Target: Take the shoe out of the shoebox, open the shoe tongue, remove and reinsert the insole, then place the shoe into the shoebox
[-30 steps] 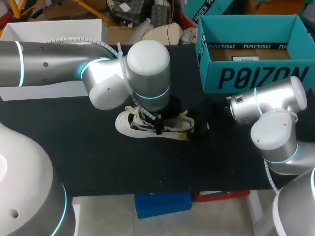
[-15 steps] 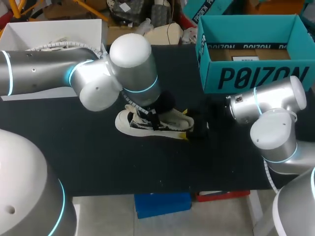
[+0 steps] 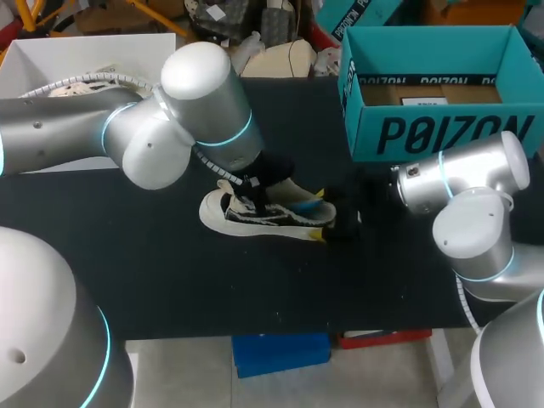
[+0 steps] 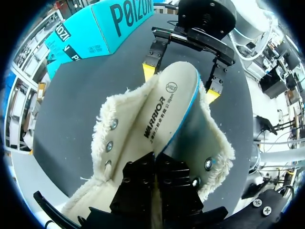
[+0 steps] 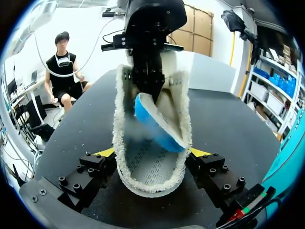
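Insole (image 4: 176,100) half out, shoe (image 3: 255,217) braced.
My left fingers (image 4: 138,188) pinch the insole to draw it out; my right fingers (image 5: 93,164) clamp the shoe's heel to pin it down.

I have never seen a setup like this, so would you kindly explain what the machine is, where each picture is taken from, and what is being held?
This is a robot with two arms at a black table, each ending in a two-fingered gripper, the right one with yellow tips. The head view looks down from above and behind the robot. Each round picture comes from a camera on one wrist. On the table lies a cream, fleece-lined shoe, with an open teal cardboard shoebox at the far edge. The right gripper clamps the shoe's heel end from both sides. The left gripper pinches a cream-topped, blue-backed insole, which stands tilted, partly out of the shoe.
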Tool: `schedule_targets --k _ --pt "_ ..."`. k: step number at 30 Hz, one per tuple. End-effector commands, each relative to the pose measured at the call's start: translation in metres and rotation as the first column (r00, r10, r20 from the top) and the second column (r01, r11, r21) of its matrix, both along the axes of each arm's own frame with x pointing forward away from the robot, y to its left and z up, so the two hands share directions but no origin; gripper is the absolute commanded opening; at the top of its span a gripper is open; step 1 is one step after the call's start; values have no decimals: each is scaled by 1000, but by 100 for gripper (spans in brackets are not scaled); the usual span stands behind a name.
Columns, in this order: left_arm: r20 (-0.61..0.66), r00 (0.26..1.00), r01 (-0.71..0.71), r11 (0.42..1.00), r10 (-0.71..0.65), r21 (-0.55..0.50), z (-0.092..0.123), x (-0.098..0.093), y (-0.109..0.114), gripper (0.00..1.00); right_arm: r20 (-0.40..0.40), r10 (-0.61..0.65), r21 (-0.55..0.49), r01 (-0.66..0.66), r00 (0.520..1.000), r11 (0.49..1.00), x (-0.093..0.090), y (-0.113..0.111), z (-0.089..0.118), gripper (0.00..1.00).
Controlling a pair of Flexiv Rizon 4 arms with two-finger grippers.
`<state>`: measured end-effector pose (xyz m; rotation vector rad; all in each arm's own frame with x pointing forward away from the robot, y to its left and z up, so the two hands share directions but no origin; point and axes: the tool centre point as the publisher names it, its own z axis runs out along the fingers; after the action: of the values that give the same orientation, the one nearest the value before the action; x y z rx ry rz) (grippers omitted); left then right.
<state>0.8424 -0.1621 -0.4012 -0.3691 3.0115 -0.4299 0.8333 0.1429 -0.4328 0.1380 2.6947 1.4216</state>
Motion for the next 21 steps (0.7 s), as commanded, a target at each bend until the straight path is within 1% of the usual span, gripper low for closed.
schedule_targets --k 1,13,21 --pt "5 1000 31 999 -31 -32 1 1 3 0 -2 0 -2 0 1000 1000 -2 -3 -1 0" --pt "27 993 119 990 -117 -69 8 -4 -20 0 -2 0 -2 0 1000 1000 -2 -3 -1 0" --pt "38 985 173 981 -170 -85 5 -8 -27 0 -2 0 -2 0 1000 1000 -2 -3 -1 0"
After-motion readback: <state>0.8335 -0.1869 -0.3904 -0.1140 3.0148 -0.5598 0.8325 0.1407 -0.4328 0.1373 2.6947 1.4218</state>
